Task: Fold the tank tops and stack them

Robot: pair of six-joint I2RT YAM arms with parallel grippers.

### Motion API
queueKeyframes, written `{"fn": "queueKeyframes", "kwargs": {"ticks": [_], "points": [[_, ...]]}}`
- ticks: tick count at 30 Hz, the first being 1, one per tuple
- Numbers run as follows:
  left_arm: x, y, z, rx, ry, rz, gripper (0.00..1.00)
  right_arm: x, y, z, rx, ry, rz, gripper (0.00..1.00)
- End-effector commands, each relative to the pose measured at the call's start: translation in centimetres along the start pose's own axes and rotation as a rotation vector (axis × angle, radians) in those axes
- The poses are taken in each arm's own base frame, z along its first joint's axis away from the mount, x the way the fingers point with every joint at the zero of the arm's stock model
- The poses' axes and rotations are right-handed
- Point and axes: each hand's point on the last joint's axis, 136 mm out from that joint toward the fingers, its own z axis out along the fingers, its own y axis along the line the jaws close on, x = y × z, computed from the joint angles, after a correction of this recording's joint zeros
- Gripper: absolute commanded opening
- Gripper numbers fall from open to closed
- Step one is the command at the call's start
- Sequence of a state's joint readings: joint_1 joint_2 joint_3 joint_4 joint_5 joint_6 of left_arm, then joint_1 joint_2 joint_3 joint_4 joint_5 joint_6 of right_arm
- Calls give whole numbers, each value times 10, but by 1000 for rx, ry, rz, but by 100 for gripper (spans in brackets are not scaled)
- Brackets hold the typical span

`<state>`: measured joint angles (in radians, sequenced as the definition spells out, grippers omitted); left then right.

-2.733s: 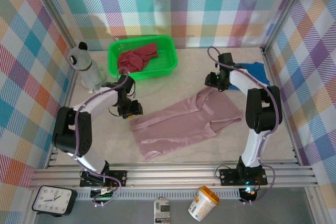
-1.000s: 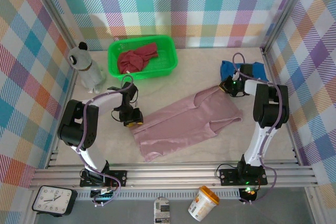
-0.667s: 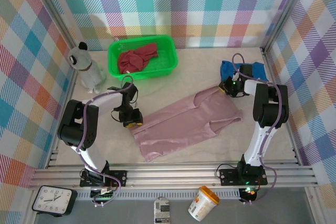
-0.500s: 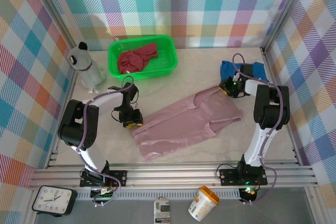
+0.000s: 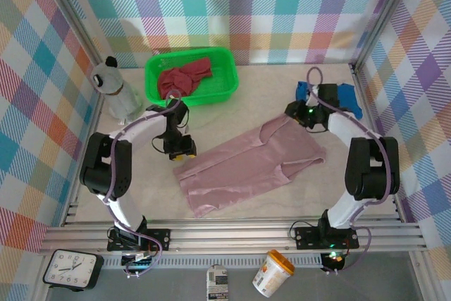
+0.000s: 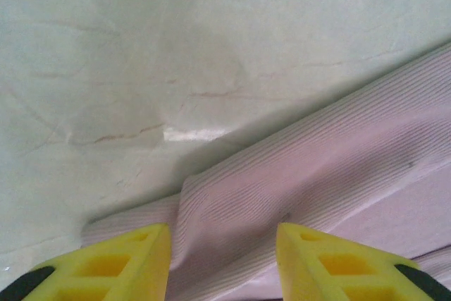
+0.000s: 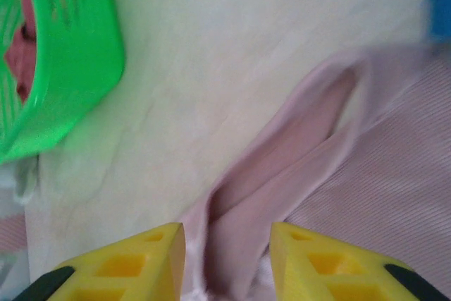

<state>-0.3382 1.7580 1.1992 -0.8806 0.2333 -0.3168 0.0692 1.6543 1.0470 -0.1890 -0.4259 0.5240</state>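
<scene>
Dusty mauve-pink cloth takes the middle of the table (image 5: 232, 114) in the top view. The mauve-pink tank top (image 5: 250, 167) lies spread nearly flat, slanting from near left to far right. The left gripper (image 5: 182, 151) sits at its left corner and the right gripper (image 5: 291, 112) at its far right end. At the back, the dark red tank top (image 5: 184, 77) is bunched in the green basket (image 5: 211, 96). The blue tank top (image 5: 349, 95) lies folded at the far right, partly behind the right arm. The left wrist view adds texture: fine ribbing, and a doubled-over corner of the mauve-pink tank top (image 6: 303, 174) on the pale table (image 6: 211, 33). The left gripper (image 6: 220, 244) has its yellow jaws spread, the cloth lying loose between them. The right wrist view is somewhat blurred. There the right gripper (image 7: 227, 234) also stands with jaws apart, and a narrow strap-like fold of the mauve-pink tank top (image 7: 296, 146) runs up between them. The green basket (image 7: 70, 54) fills that view's upper left, and a blue sliver shows at the upper right.
</scene>
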Motion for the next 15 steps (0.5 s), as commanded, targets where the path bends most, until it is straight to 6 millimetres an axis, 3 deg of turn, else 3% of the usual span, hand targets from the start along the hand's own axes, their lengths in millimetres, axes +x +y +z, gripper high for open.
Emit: {"fn": "queueKeyframes", "kwargs": {"ticks": [1,6,9,15], "points": [[0,-10,8,36,36,28,43,52,30,5,-72,113,-49,40],[5,-18,22,74,82,43,43,133,48,11,-95,276,-155,44],[8,-12,28,41,94,47,43,175,39,11,-59,397,-208,46],[9,11,36,-73,105,70,42,204,6,-12,83,468,-187,48]]}}
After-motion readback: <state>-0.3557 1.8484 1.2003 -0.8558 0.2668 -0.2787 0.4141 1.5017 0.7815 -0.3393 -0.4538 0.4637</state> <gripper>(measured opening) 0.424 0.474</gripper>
